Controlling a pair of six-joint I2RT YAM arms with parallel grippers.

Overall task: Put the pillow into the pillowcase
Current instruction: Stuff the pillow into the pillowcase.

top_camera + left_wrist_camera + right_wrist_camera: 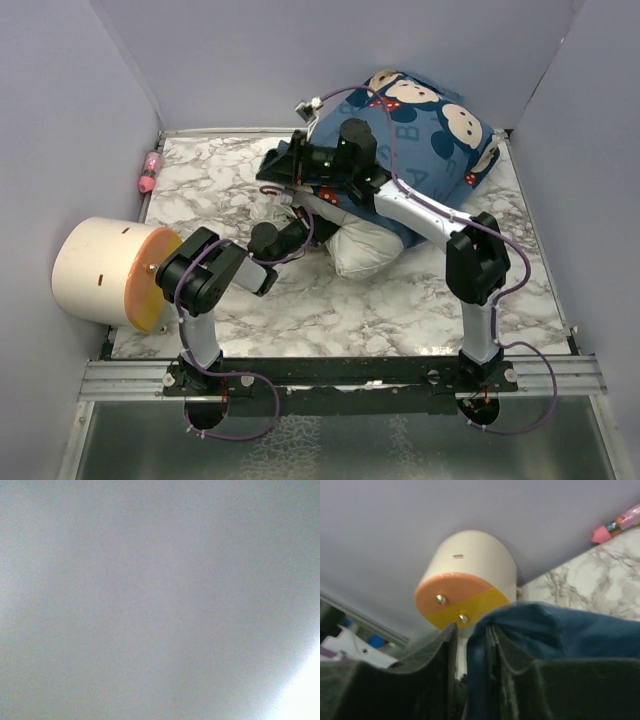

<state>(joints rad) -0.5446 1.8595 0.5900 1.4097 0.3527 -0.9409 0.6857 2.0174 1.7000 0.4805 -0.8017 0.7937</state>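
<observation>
The blue pillowcase (440, 130) with mouse faces lies bulging at the back right. The white pillow (365, 248) sticks out of its near-left end. My right gripper (275, 165) reaches left over the pillowcase's left end. In the right wrist view the right gripper (472, 630) stands narrowly open. A fold of blue pillowcase (560, 630) lies between the jaws and drapes over the right finger, with a thin gap to the left finger. My left gripper (296, 226) is pushed against the pillow's left side, under the right arm, with its fingers hidden. The left wrist view is a blank grey-white blur.
A cream cylinder (105, 270) with an orange and yellow end face lies at the left table edge and shows in the right wrist view (470, 575). A small pink object (150, 172) sits by the left wall. Grey walls enclose the marble table (240, 300).
</observation>
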